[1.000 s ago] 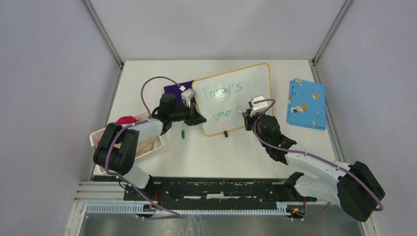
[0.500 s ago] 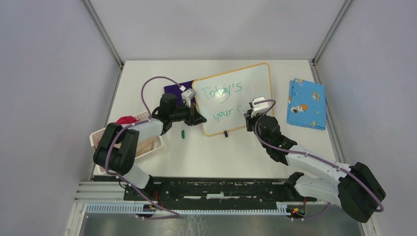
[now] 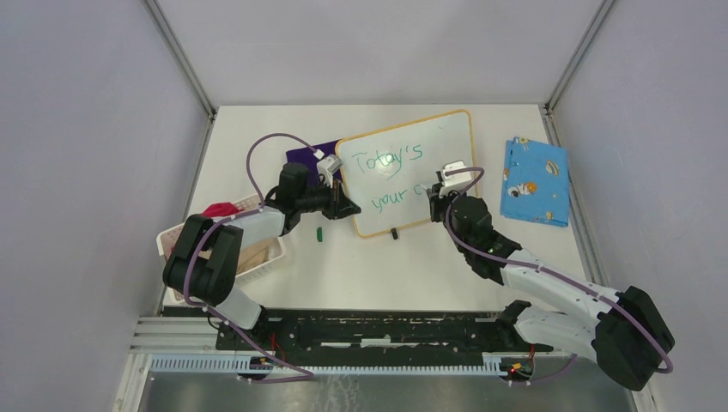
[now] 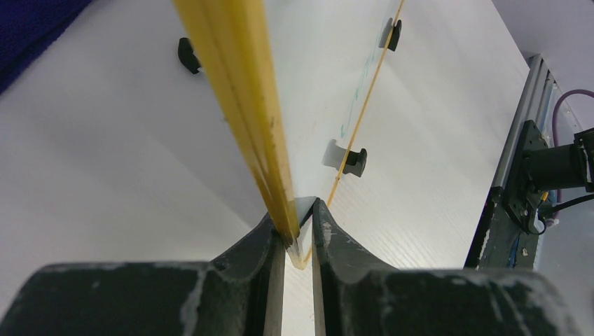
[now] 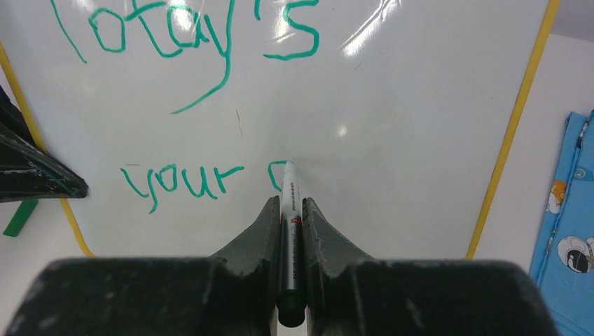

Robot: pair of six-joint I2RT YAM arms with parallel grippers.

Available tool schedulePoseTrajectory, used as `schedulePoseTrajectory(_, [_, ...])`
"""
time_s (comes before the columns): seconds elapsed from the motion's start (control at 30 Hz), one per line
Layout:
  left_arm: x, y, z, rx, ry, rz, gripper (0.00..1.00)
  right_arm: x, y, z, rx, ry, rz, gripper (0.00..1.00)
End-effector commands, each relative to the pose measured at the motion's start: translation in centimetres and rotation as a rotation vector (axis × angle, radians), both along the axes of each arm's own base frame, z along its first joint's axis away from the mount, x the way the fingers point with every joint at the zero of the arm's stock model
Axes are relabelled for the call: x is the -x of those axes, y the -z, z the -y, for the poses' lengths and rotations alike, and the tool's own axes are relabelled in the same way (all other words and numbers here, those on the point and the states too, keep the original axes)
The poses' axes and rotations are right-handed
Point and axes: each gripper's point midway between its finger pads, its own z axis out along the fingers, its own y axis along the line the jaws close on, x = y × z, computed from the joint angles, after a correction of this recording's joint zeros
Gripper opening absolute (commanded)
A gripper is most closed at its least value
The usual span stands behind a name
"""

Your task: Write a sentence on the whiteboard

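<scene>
Green marker tight in right claw, whiteboard frame tight in left claw.

Blue cloth, basket (green cap nearby)

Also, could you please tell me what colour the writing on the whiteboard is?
The writing is green, and it shows best in the right wrist view.

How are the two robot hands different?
The left gripper pinches the whiteboard's yellow edge; the right gripper pinches a marker. The left gripper sits at the whiteboard's side; the right gripper is over its face, marker tip against it beside the sentence. Both are shut on something.
</scene>
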Motion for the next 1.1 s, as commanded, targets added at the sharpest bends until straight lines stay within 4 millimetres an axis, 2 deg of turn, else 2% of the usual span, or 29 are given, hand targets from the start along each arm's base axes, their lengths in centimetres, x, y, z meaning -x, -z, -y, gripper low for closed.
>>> schedulePoseTrajectory(0.0, [-0.6, 1.6, -0.8, -0.114, -0.009, 0.066, 0.02, -1.1, -5.1, -0.3, -0.061, 0.019, 0.109, 0.0])
schedulePoseTrajectory(0.47, [-0.6, 1.6, -0.8, -0.116, -0.008, 0.067, 0.02, -2.4, -6.2, -0.7, -0.062, 0.035, 0.129, 0.0])
schedulePoseTrajectory(0.8, [-0.6, 1.8, -0.8, -0.119, -0.008, 0.066, 0.02, -3.1, -6.2, -0.6, -0.074, 0.058, 0.142, 0.0])
schedulePoseTrajectory(1.07, [-0.6, 1.7, -0.8, -0.118, -0.009, 0.067, 0.02, -3.0, -5.5, -0.6, -0.069, 0.051, 0.129, 0.0])
